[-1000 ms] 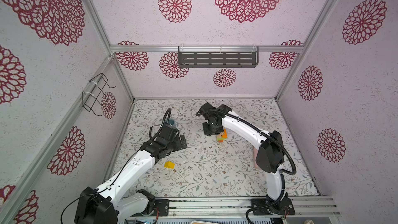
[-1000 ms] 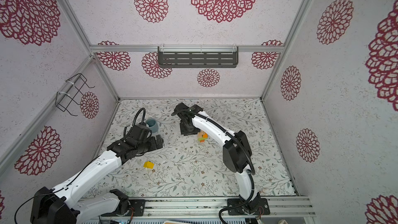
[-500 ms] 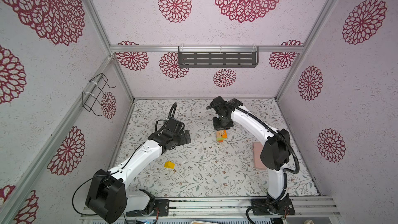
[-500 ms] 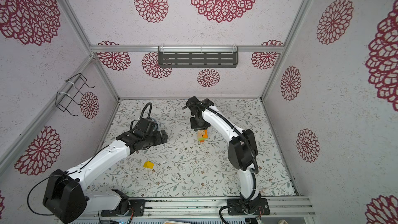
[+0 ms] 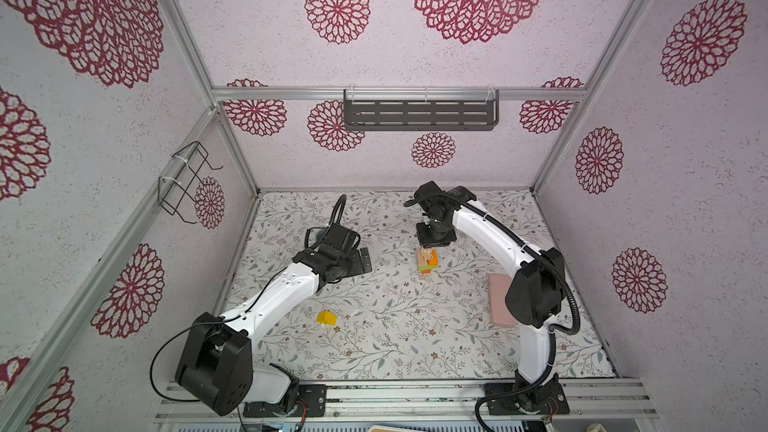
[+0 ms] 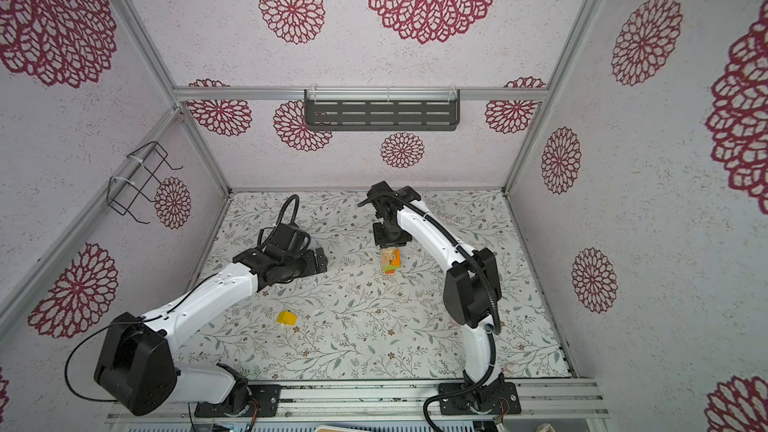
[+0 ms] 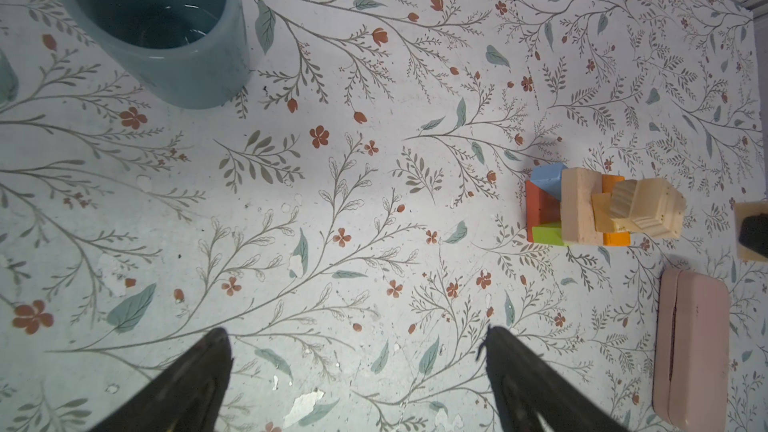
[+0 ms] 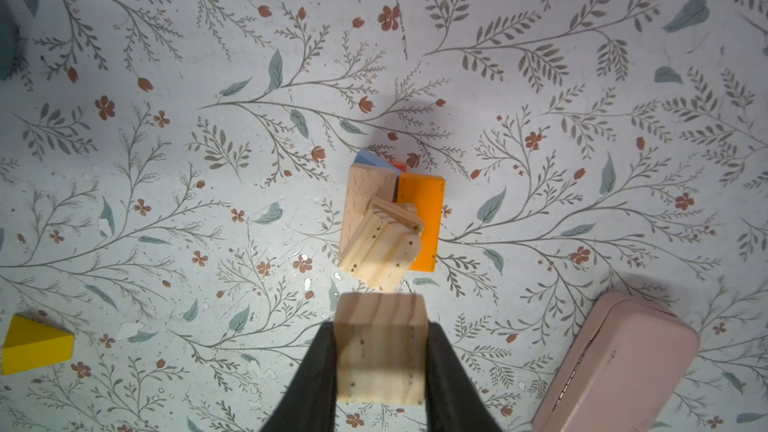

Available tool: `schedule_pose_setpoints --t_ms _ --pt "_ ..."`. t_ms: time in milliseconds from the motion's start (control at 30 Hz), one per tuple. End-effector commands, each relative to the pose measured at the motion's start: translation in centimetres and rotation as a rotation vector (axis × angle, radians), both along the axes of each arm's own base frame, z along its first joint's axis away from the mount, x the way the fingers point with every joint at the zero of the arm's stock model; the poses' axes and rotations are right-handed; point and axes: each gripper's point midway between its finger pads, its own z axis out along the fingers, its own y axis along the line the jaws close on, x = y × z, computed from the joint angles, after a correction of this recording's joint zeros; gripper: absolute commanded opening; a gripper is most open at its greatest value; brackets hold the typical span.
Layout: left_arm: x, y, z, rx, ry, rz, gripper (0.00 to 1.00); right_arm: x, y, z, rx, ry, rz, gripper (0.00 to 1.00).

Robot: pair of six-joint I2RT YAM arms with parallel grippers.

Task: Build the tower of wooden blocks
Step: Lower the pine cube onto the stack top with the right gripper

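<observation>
the right fingers (image 8: 316, 376) clamp a plain wood block (image 8: 380, 351), hanging close beside the top of the tower (image 5: 428, 261) near the middle of the desk (image 5: 395, 347); the tower's top pale block sits skewed past the layers beneath; the left fingers (image 7: 187, 384) gape wide, empty, over bare desk between the mug (image 7: 158, 27) and the tower; a yellow block (image 5: 326, 318) lies alone nearer the front edge; the pink slab (image 5: 498, 301) lies apart, by the right arm.

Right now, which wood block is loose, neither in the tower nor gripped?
The yellow block, alone on the table; the others in view are stacked in the tower, except the plain wood block the right gripper holds.
</observation>
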Motion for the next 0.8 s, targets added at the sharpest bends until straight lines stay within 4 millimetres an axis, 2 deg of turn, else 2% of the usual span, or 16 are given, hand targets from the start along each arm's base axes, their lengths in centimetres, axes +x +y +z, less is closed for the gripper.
schedule_pose_setpoints --t_ms 0,767 --pt "0.6 -0.5 0.7 0.007 -0.031 -0.018 0.98 0.1 -0.4 1.0 -0.003 -0.003 0.011 0.30" --pt "0.3 0.1 -0.1 0.034 -0.021 -0.014 0.98 0.9 -0.2 -0.9 0.005 0.033 -0.002 0.30"
